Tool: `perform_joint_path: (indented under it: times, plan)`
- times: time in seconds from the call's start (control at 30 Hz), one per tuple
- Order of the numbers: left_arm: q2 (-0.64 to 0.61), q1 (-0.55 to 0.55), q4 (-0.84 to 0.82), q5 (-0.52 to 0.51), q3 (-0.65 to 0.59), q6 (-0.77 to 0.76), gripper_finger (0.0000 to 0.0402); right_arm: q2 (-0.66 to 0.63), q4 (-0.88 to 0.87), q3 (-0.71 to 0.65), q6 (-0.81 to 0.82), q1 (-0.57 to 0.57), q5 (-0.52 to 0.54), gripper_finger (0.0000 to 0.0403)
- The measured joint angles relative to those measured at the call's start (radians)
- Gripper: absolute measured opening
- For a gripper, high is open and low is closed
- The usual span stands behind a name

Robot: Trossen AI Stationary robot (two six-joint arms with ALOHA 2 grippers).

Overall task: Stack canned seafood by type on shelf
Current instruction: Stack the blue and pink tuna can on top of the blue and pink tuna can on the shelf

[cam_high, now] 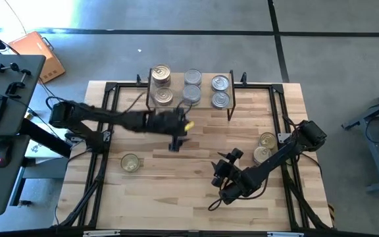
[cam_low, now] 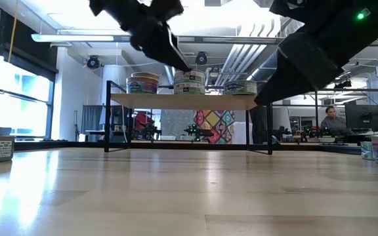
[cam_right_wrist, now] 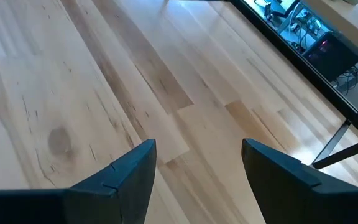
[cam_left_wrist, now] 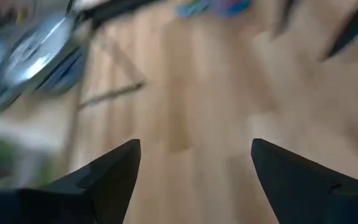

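The right gripper [cam_high: 219,172] hovers over the near middle of the pale butcher-block desk [cam_high: 176,191], fingers [cam_right_wrist: 120,177] apart and empty. One round silvery tin [cam_high: 131,162] lies toward the left edge, two gold-lidded tins [cam_high: 264,146] by the right edge. The left gripper [cam_high: 175,145] hangs just before the shelf, fingers [cam_left_wrist: 104,177] spread wide, empty. At the far edge, the low light-wood shelf [cam_high: 206,92] on black legs carries more than six tins [cam_high: 191,89].
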Motion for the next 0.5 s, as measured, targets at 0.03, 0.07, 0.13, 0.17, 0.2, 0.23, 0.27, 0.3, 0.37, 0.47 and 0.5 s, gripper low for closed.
perform_joint_path:
  times: [0.03, 0.07, 0.13, 0.17, 0.2, 0.23, 0.27, 0.3, 0.37, 0.47, 0.5]
  plan:
    - [-0.009, -0.037, 0.054, 0.000, -0.032, -0.009, 0.0296, 0.003, 0.002, 0.000, 0.000, 0.002, 0.000, 0.0231]
    - [-0.019, -0.073, 0.112, 0.001, -0.064, -0.016, 0.0294, 0.005, 0.004, 0.000, 0.000, 0.003, 0.001, 0.0231]
    - [-0.044, -0.143, 0.251, 0.003, -0.138, -0.035, 0.0290, 0.007, 0.000, 0.000, -0.002, 0.009, 0.001, 0.0231]
    - [-0.056, -0.176, 0.330, 0.004, -0.180, -0.048, 0.0289, 0.010, 0.001, 0.000, -0.002, 0.011, 0.001, 0.0231]
    - [-0.068, -0.207, 0.402, 0.005, -0.223, -0.058, 0.0287, 0.012, 0.000, 0.000, -0.002, 0.013, 0.000, 0.0231]
    - [-0.080, -0.237, 0.461, 0.003, -0.264, -0.066, 0.0286, 0.013, 0.000, 0.000, -0.003, 0.017, -0.005, 0.0231]
    - [-0.093, -0.265, 0.512, -0.005, -0.303, -0.074, 0.0285, 0.014, 0.001, 0.000, -0.005, 0.020, -0.013, 0.0231]
    - [-0.107, -0.291, 0.553, -0.020, -0.336, -0.087, 0.0285, 0.013, 0.002, 0.000, -0.010, 0.023, -0.026, 0.0231]
    - [-0.146, -0.344, 0.583, -0.068, -0.387, -0.118, 0.0284, 0.014, 0.002, 0.000, -0.029, 0.028, -0.058, 0.0231]
    - [-0.207, -0.426, 0.536, -0.162, -0.418, -0.154, 0.0284, 0.013, 0.003, -0.002, -0.069, 0.028, -0.147, 0.0231]
    - [-0.229, -0.457, 0.499, -0.191, -0.423, -0.164, 0.0284, 0.013, 0.022, -0.012, -0.090, 0.023, -0.190, 0.0231]
